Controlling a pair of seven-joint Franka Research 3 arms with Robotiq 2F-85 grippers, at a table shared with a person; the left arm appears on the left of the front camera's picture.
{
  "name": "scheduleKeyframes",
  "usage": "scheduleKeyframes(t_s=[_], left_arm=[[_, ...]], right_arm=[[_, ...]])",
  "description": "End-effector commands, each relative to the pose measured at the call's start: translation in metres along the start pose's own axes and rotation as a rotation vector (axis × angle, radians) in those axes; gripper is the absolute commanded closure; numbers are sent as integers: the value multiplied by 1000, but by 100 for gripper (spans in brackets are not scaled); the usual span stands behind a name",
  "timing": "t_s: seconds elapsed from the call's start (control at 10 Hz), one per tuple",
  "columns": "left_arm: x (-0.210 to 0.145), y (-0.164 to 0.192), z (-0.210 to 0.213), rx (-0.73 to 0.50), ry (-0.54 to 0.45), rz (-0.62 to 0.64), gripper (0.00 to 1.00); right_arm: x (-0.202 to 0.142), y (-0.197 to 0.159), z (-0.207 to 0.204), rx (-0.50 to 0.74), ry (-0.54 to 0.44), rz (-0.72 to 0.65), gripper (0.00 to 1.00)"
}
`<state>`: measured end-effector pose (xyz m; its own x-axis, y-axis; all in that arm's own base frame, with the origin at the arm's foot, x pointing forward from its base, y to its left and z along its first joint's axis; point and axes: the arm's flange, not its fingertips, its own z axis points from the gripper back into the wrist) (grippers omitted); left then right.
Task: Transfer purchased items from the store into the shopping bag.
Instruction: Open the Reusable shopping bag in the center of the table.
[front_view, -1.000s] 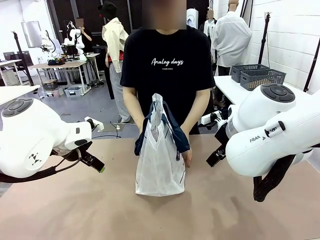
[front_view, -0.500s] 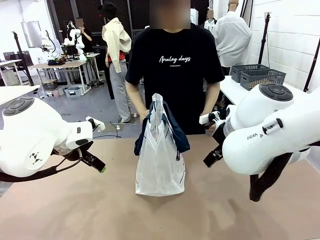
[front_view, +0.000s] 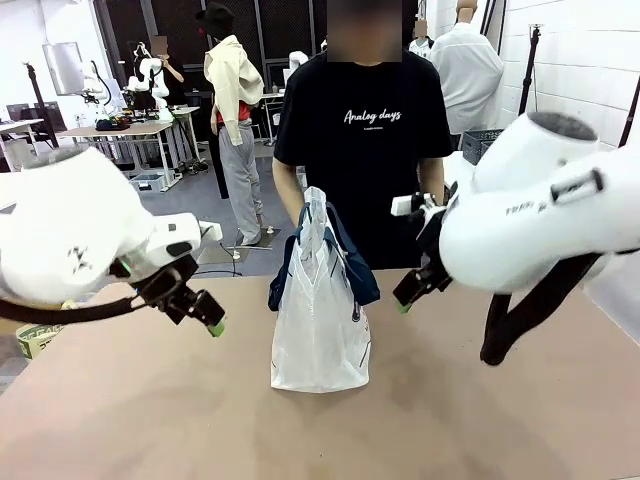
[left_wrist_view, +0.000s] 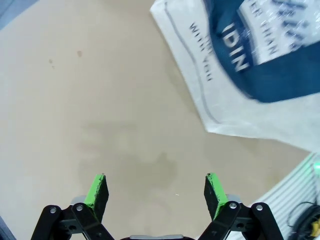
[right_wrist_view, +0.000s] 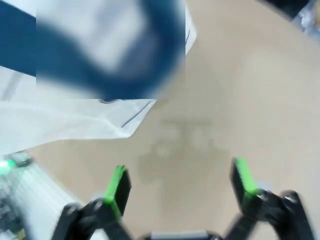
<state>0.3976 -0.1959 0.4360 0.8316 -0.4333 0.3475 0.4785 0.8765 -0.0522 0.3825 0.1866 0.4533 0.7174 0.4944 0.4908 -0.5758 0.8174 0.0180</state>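
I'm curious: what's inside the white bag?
The shopping bag stands upright, navy handles drooping over its top. Its cloudy plastic and gathered mouth hide whatever is inside, if anything.

left gripper (front_view: 207, 318) and right gripper (front_view: 407, 299) have drawn nearer the shopping bag (front_view: 320, 325); person (front_view: 368, 150) shifted right.

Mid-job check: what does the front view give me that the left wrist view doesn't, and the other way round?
Front view adds: the person standing behind the table, the shopping bag upright with its navy handles draped over the top, and the right claw beside the bag, apart from it.
Left wrist view adds: a close look at the dark blue print on the bag's side, and bare tabletop between the spread fingers of the left claw.
Both share: the bag, the table, and the left claw, open and empty.
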Motion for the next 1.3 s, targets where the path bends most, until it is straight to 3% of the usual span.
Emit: scheduleKeyframes(t_s=[0.0,0.3,0.6,0.7,1.2], left_arm=[[41,-8,23,-53,23,33,0],[95,-31,60,-27,-11,-2,0],[125,-49,77,-27,-60,-40,0],[122,-47,75,-29,-91,-89,0],[119,-46,78,-57,-69,-49,0]], right_arm=[[27,-7,37,13,52,-35,0],[79,-20,91,28,50,-42,0],[117,-30,106,12,63,-37,0],[118,-37,102,-8,54,-4,0],[106,-28,114,8,32,-23,0]])
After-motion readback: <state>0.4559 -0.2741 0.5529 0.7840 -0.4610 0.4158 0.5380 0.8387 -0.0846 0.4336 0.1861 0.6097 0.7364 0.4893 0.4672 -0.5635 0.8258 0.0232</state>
